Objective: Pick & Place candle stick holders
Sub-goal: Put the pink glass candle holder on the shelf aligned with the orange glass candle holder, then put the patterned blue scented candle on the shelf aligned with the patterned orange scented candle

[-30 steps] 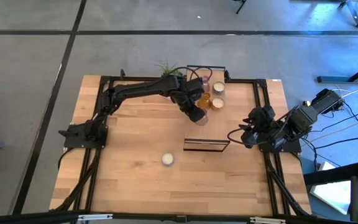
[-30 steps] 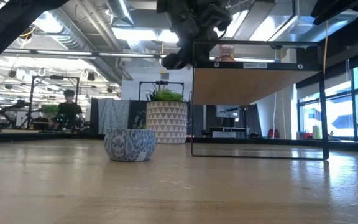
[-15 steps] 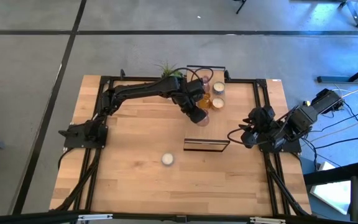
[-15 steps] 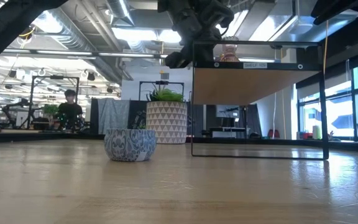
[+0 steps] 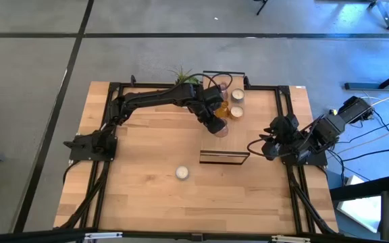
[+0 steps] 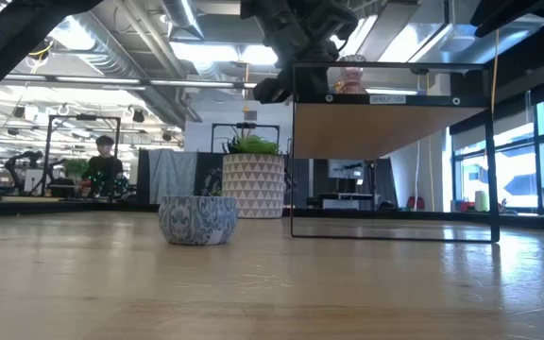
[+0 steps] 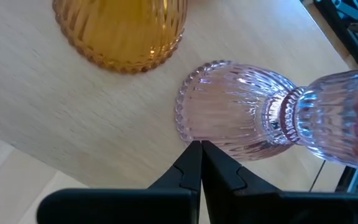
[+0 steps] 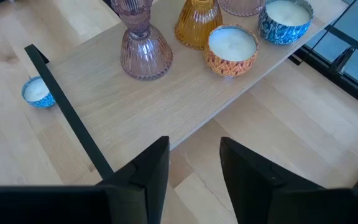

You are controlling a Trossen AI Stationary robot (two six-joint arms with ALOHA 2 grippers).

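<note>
A ribbed pink glass holder (image 7: 241,118) stands by its foot on the wooden top of the black-framed stand (image 8: 129,106), next to an amber glass holder (image 7: 120,31); it also shows in the right wrist view (image 8: 143,46). Another pinkish glass holder (image 8: 241,5) and two round cream-filled holders (image 8: 232,48) (image 8: 284,18) stand farther along the top. A third round holder (image 5: 182,173) sits on the table. My left gripper (image 7: 201,152) is shut, its tips at the pink holder's foot. My right gripper (image 8: 194,162) is open and empty near the table's right edge. My left gripper's shut fingertips (image 7: 191,152) meet the rim of the pink holder's foot (image 7: 188,134) on the side turned to the table's left, slanting down from above. Whether they touch the rim or hover just by it, I cannot tell. The holder stands upright on the stand's top.
A green succulent in a white patterned pot (image 6: 251,179) stands at the table's far edge to the left of the stand. The stand's black frame (image 6: 390,236) rises at centre right. Bare wood lies to the left and near side. A person (image 6: 105,165) sits far off in the room.
In the low view the pink holder on the stand's top shows a little farther toward the table's right than a second ago and less covered by my left gripper, which stays shut beside it.
</note>
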